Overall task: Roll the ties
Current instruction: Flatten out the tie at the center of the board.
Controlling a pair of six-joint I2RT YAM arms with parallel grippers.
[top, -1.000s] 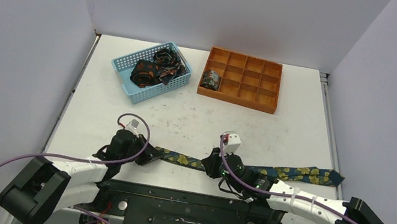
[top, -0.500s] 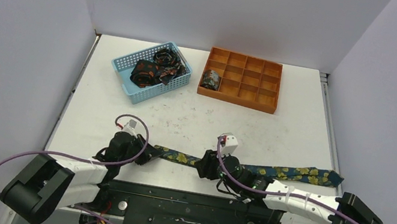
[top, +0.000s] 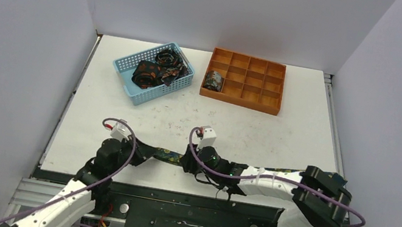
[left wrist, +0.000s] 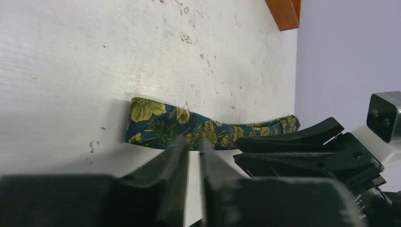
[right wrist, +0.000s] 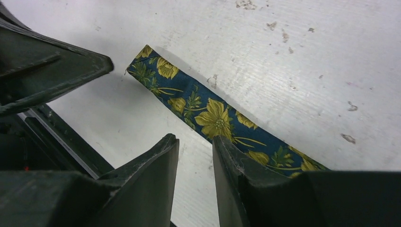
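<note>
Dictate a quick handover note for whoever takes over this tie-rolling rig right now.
Left gripper: shut, empty, tips just short of the floral tie's end.
Right gripper: jaws apart, empty, that tie beside one finger.
The floral tie lies flat and unrolled near the table's front edge.
Done: one rolled tie in a left-column compartment of the orange tray.
Left: roll this tie, then the heaped ties in the blue basket.

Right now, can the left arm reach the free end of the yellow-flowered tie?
Probably yes: the tie end lies just ahead of the left end effector, nothing between them, though its jaws look shut.
</note>
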